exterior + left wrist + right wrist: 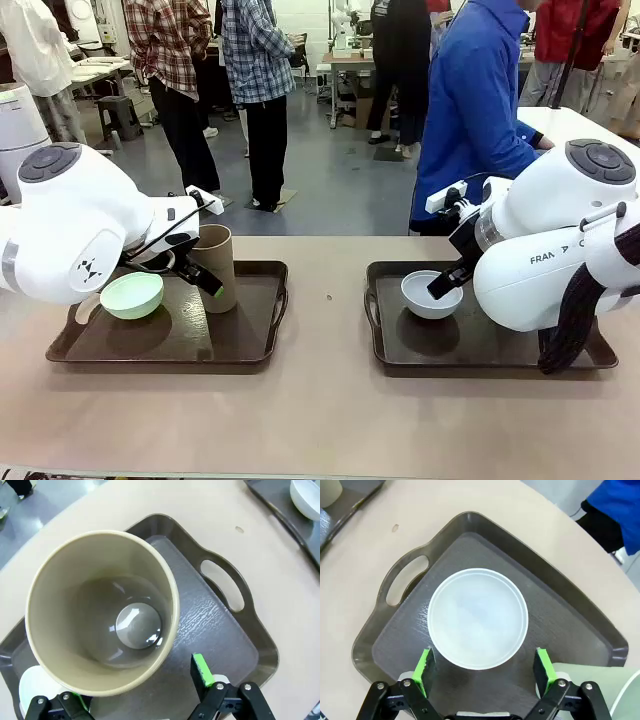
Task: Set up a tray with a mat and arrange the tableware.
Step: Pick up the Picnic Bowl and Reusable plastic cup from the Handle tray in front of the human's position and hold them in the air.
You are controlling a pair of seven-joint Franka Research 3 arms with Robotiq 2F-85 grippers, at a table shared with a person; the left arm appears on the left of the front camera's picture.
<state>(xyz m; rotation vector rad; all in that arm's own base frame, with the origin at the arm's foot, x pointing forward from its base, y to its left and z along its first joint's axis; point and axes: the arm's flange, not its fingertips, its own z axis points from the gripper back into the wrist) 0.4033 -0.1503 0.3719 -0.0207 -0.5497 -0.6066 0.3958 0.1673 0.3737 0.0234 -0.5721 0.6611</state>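
- A beige bench (320,420) spans a busy workshop with a grey floor (330,170); a person in a blue jacket (475,110) stands at its far side, with others farther back
- Two dark brown handled trays sit well apart on the bench, the left tray (250,352) and the right tray (392,358), each floored with a dark, wood-grained mat (215,630)
- Two bowls and two cups can be counted
- The tan cup (100,610), glossy and empty, stands upright on the left tray, near the mint green bowl (132,295)
- The left pincer (137,680) is spread wide to either side of the tan cup, with a gap visible between one green pad and the cup wall
- The pale grey-blue bowl (477,617), round, plain and empty, sits upright toward the left end of the right tray's mat
- The right pincer (484,666) is spread wide, its green pads flanking the bowl's near rim; contact cannot be told
- The pale green cup (590,685) shows only in part, just beside the right pincer
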